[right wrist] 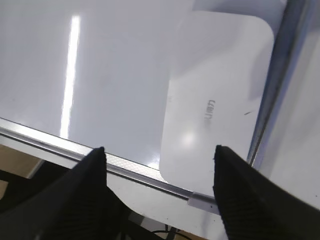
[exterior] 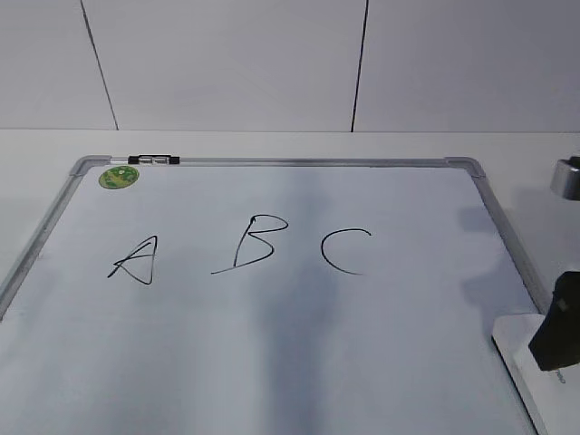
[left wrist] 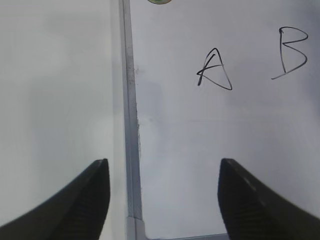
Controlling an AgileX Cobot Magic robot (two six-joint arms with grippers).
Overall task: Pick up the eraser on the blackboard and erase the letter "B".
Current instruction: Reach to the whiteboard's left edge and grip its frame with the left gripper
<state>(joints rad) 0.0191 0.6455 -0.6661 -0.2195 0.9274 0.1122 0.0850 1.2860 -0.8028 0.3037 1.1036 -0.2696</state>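
A pale tabletop [exterior: 272, 145] is seen running back to a wall of light panels [exterior: 227, 63] split by thin dark seams. Most of the tabletop is covered by the blackboard [exterior: 299, 362], a glossy white dry-erase sheet in a grey metal frame with rounded corners. A round green sticker [exterior: 118, 177] is set in its far left corner, and a small black-and-white marker [exterior: 154, 160] is laid on the far frame rail just beside it. Three black hand-drawn letters are spread across the far half: an "A" [exterior: 136, 260] on the left, the letter "B" [exterior: 254, 243] in the middle with a long slanted tail at its left foot, and a "C" [exterior: 343, 250] to the right.

The left claw [left wrist: 162, 200] is held wide open above the board's left frame rail, one dark ribbed finger over the bare tabletop and the other over the white sheet; nothing is gripped or touched.

The right claw [right wrist: 160, 195] is likewise spread wide and empty, poised over the near right corner of the board. The eraser [right wrist: 215, 95], a smooth white oblong block with rounded corners and small grey lettering on top, is lying flat there against the right rail, well apart from the letter "B". The fingers are not touching it.
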